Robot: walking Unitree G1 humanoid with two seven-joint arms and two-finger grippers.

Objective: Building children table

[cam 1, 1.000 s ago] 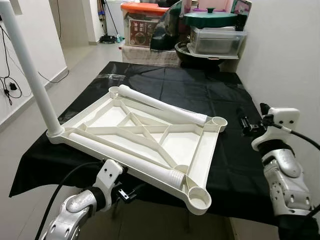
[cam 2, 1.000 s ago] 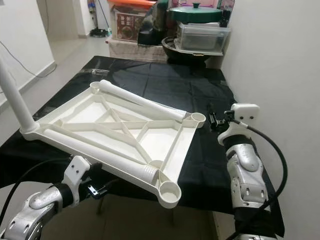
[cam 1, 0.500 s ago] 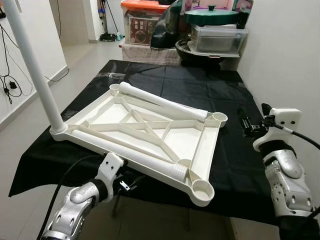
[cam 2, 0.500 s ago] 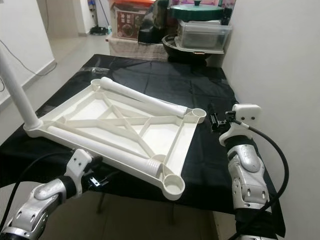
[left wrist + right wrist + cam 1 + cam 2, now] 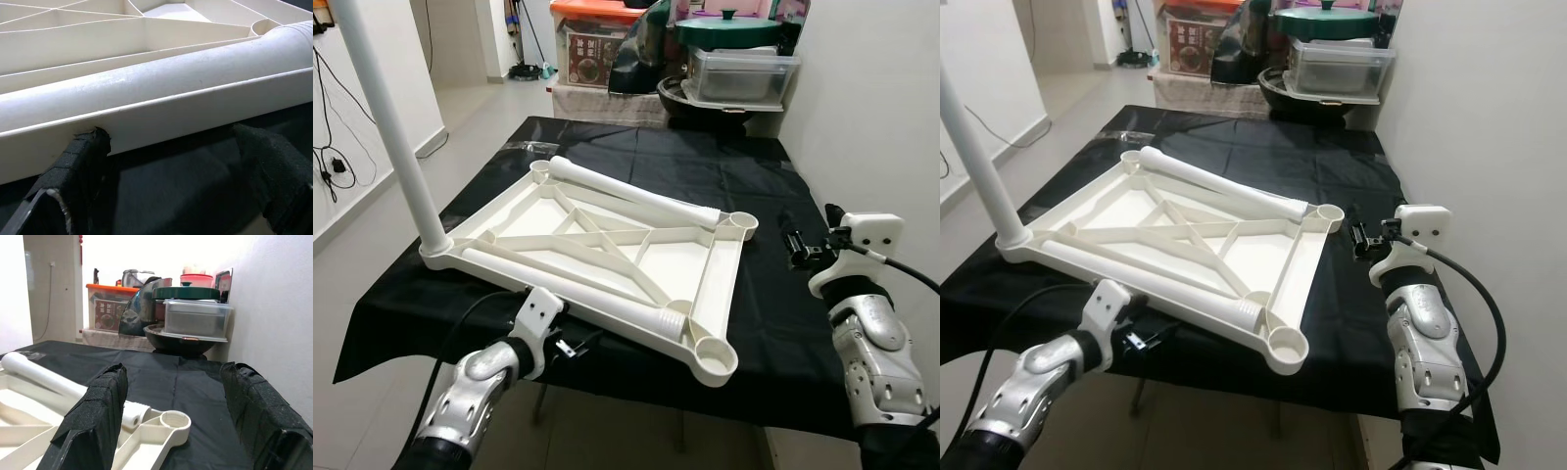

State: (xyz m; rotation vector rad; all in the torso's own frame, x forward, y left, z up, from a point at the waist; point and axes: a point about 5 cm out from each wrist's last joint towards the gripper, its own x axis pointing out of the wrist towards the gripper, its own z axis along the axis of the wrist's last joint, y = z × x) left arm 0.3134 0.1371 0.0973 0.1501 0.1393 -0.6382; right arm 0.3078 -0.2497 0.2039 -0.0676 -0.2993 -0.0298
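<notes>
1. Black-draped table [image 5: 724, 171] by white wall; storage boxes [image 5: 739, 73] stacked at far end.
2. Upside-down white tabletop frame [image 5: 607, 250] lying on cloth, near corner overhanging the edge.
3. One leg [image 5: 396, 147] seated upright in left corner socket; two loose legs [image 5: 636, 201] resting on frame.
4. Left gripper [image 5: 161, 161] spread wide, just under frame's near rim.
5. Right gripper [image 5: 171, 396] spread, empty, beside far right socket [image 5: 175, 421].
6. Judged early: three legs left.

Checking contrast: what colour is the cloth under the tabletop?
Black cloth, clearest in the left eye view.
</notes>
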